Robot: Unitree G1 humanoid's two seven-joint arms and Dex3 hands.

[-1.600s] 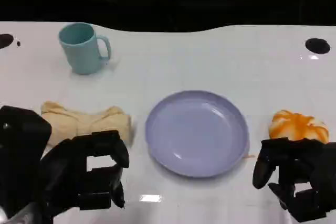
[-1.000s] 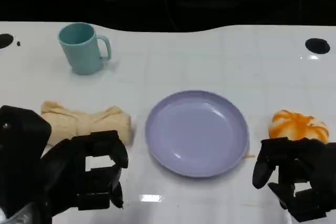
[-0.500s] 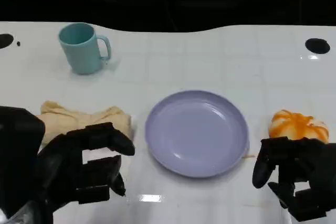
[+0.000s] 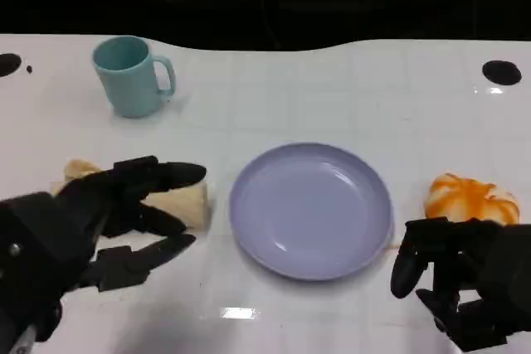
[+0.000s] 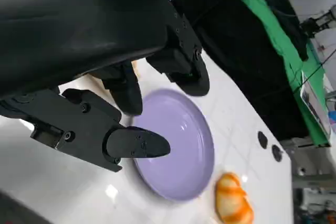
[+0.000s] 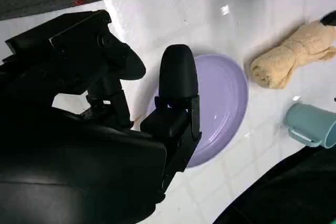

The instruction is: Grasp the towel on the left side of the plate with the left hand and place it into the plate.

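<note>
The shiny white table (image 4: 274,97) under a dark wall holds one round purple plate (image 4: 311,209), one rolled tan towel (image 4: 187,203), one teal mug (image 4: 131,75) and one orange-and-white bun (image 4: 470,198), with the left hand (image 4: 99,221) spread wide over the towel holding nothing and the right hand (image 4: 465,275) curled in on nothing

Lab or studio: green backdrop (image 5: 262,11), white gridded table (image 4: 332,97).
</note>
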